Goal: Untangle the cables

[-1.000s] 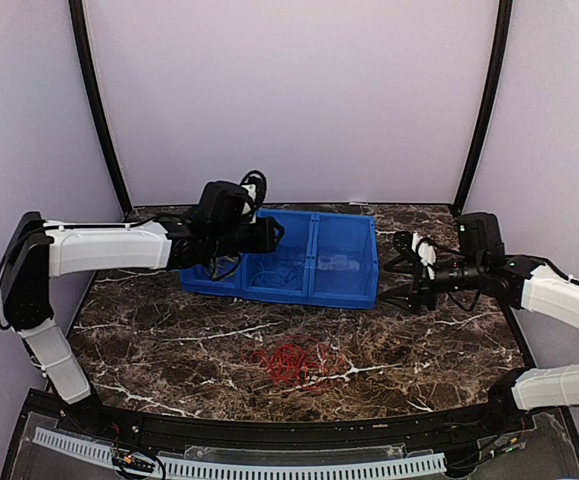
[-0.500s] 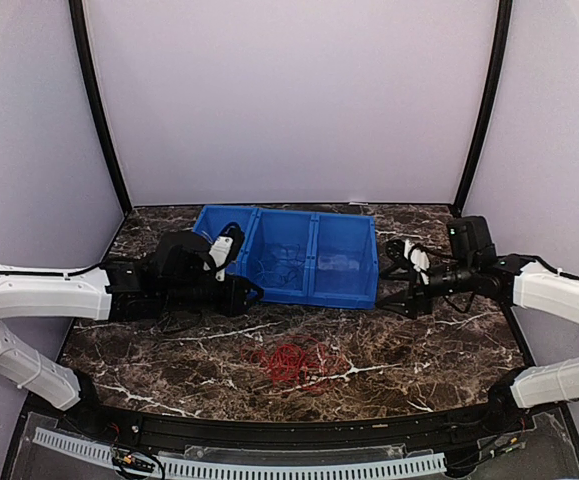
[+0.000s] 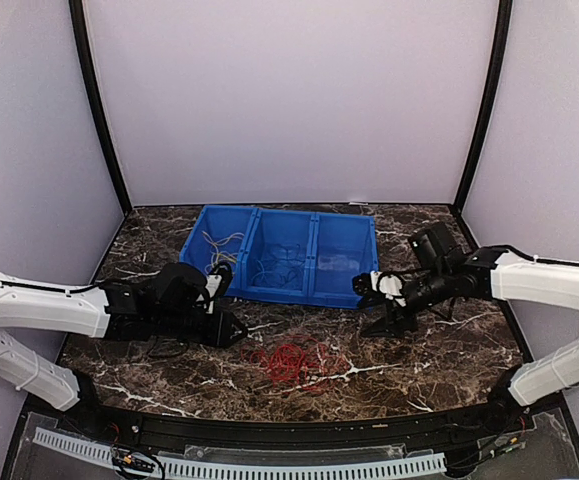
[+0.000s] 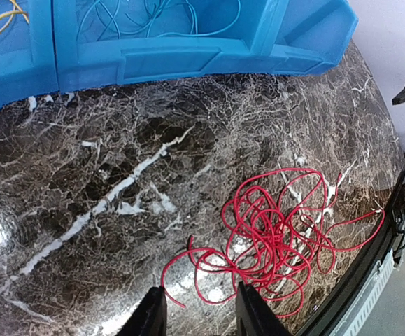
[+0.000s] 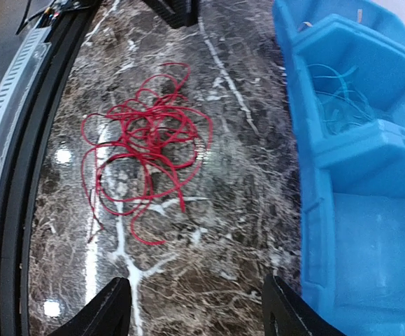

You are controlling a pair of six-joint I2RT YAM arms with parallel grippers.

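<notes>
Now | red cables [image 4: 268,234]: loose looping tangle | left gripper [image 4: 201,301] narrowly apart, empty | right gripper [image 5: 195,294] wide, empty

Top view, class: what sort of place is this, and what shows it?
Likely a robot test booth: a left arm and right arm fixed at a marble-look table, plain walls around it, a blue bin and red wire tangle on top.

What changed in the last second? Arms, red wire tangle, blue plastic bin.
The left gripper pulled back from over the blue three-compartment plastic bin and came down near the dark marble table, just left of the loose red wire tangle. The right gripper moved left and nearer, from beside the bin toward the tangle's right side. Both are open, holding nothing. Tangle and bin stayed put.
</notes>
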